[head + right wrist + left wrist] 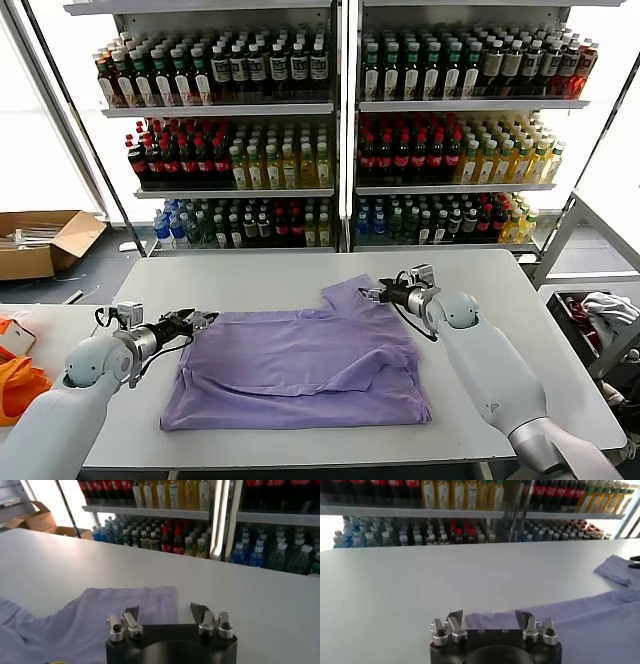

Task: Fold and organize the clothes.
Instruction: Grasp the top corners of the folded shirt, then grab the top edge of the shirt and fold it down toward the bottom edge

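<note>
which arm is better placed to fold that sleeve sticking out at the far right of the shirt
Right. The right gripper, open, sits at the sleeve of the T-shirt; the left gripper is at the opposite edge.

A thin, soft lavender cloth T-shirt (300, 365) lies rumpled on a smooth, matt pale-grey table (250, 275), its fabric dull and creased into low folds towards the near edge. The left gripper (205, 320), at the shirt's left edge, and the right gripper (372, 293), at its far right corner, show black matt bodies with bare silvery metal fittings. The arms wear smooth, slightly glossy white plastic shells. Beyond the far edge, glossy bottles (240, 150) fill white metal-looking shelves. A brown cardboard box (45, 240) sits off the far left corner; bright orange cloth (18, 385) lies off the left edge.
</note>
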